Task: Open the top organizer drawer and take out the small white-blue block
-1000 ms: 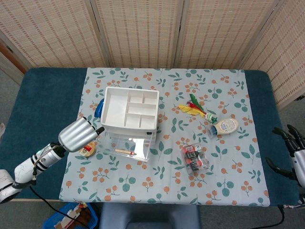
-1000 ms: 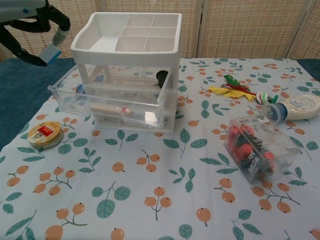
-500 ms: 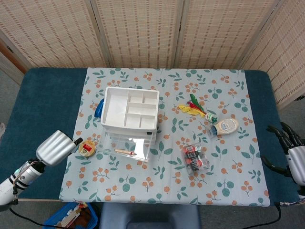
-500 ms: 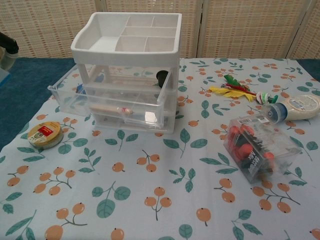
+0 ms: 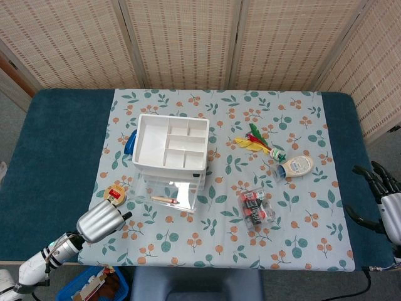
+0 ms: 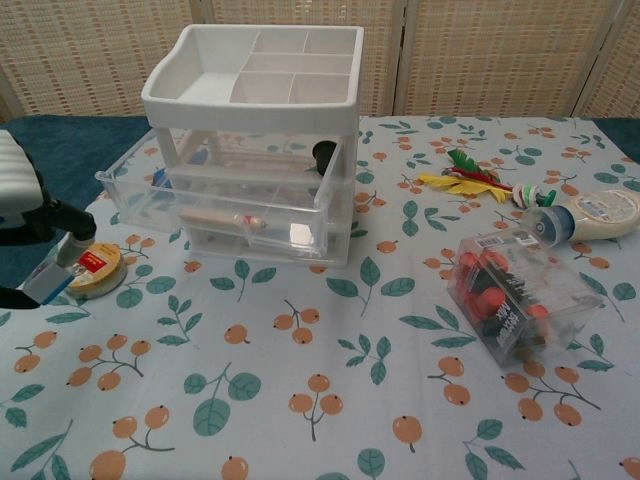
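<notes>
The left hand (image 6: 25, 225) pinches the small white-blue block (image 6: 45, 283) low over the cloth, just beside the tape roll (image 6: 91, 268). The top drawer (image 6: 215, 190) of the organizer (image 5: 169, 157) stands pulled out — so only the set-down seems left. The right hand (image 5: 383, 204) waits at the table edge, fingers spread, holding nothing.

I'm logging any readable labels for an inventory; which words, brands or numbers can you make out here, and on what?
None can be read for certain.
Round tin: red band with print on the lid, too small to read.
Clear box: dark label with white letters, blurred.
Squeeze bottle: pale label, print unreadable.
Organizer: no lettering visible.
</notes>
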Robot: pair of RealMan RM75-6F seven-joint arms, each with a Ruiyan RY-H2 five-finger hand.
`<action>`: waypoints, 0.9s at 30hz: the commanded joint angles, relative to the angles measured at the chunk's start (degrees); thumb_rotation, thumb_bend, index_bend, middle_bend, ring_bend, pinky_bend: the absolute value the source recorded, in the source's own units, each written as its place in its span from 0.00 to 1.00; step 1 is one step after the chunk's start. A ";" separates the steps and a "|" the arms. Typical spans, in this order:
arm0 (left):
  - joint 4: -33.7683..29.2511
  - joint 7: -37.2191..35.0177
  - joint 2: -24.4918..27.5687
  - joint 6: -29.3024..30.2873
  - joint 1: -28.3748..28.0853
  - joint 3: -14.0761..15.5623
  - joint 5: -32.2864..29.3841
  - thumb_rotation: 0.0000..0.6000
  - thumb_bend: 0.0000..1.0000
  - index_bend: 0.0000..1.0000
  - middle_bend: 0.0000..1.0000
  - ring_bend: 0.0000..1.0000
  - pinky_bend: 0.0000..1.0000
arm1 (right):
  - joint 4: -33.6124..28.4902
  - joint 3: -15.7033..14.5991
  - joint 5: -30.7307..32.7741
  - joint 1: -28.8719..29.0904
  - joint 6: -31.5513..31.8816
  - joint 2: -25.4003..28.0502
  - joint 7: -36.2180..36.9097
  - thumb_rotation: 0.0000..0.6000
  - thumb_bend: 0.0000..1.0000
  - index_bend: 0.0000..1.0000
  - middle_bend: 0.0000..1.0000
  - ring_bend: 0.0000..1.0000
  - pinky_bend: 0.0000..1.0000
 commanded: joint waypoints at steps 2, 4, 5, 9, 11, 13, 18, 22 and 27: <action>1.93 -0.47 -3.38 -1.14 0.63 0.13 -0.06 1.00 0.08 0.60 0.97 1.00 1.00 | -0.01 0.00 0.08 -0.12 0.18 0.08 -0.11 1.00 0.29 0.07 0.21 0.08 0.13; 3.09 -1.04 -5.38 -1.22 0.85 -0.32 -0.57 1.00 0.08 0.60 0.97 1.00 1.00 | 0.01 0.01 0.05 -0.05 0.13 0.02 -0.08 1.00 0.29 0.07 0.21 0.08 0.13; 3.62 -1.26 -6.18 -1.47 0.89 -0.50 -0.89 1.00 0.08 0.59 0.97 1.00 1.00 | 0.01 0.00 0.04 0.02 0.02 -0.02 -0.07 1.00 0.29 0.07 0.21 0.08 0.13; 5.31 -0.62 -8.99 -2.32 1.15 -1.57 -2.46 1.00 0.08 0.55 0.97 1.00 1.00 | -0.03 -0.02 -0.05 0.19 -0.16 -0.10 -0.16 1.00 0.29 0.07 0.21 0.08 0.13; 5.80 -0.97 -9.86 -2.02 1.46 -2.06 -3.20 1.00 0.08 0.51 0.97 1.00 1.00 | -0.05 -0.01 0.04 0.15 -0.13 -0.08 -0.20 1.00 0.29 0.07 0.21 0.08 0.13; 6.63 -1.16 -10.65 -1.23 2.01 -2.55 -3.89 1.00 0.08 0.49 0.97 1.00 1.00 | -0.06 0.02 0.23 0.13 -0.16 -0.12 -0.25 1.00 0.29 0.07 0.21 0.08 0.13; 6.72 -0.46 -10.47 -0.09 3.96 -3.06 -6.40 1.00 0.08 0.39 0.97 1.00 1.00 | -0.11 -0.03 0.30 0.24 -0.44 -0.15 -0.32 1.00 0.29 0.07 0.21 0.08 0.13; 6.12 -0.59 -9.16 1.38 6.33 -3.49 -9.43 1.00 0.08 0.36 0.96 1.00 1.00 | -0.10 -0.07 0.34 0.37 -0.72 -0.15 -0.36 1.00 0.29 0.07 0.21 0.08 0.13; 4.42 -0.03 -6.00 3.01 10.27 -4.66 -15.90 1.00 0.08 0.35 0.92 0.98 1.00 | -0.07 -0.27 0.47 0.46 -1.25 -0.08 -0.37 1.00 0.29 0.07 0.21 0.08 0.13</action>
